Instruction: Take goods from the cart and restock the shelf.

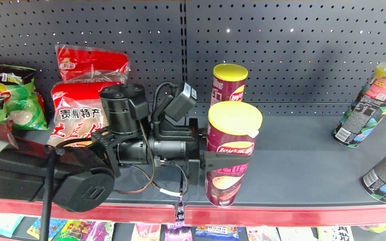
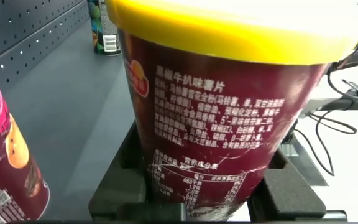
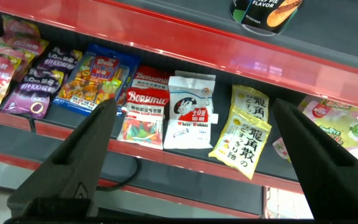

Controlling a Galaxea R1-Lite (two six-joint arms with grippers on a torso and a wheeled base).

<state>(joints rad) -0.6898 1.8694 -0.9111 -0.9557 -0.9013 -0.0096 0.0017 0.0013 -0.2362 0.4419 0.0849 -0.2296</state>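
A maroon chip can (image 1: 227, 180) with a yellow lid stands upright at the front of the grey shelf (image 1: 297, 174), its base close to the red lip. My left gripper (image 1: 224, 152) comes in from the left and is shut on the can's middle. In the left wrist view the can (image 2: 216, 118) sits between the black fingers (image 2: 114, 196). A second, matching can (image 1: 228, 85) stands right behind it against the pegboard. My right gripper (image 3: 192, 104) is open with nothing in it, facing the lower shelf (image 3: 166, 127).
Red snack bags (image 1: 79, 107) and green chip bags (image 1: 8, 97) stand left of the arm. Two dark patterned cans (image 1: 367, 107) lean at the shelf's right end. Bare shelf lies between them and the held can. Several snack packets (image 3: 188, 112) fill the lower shelf.
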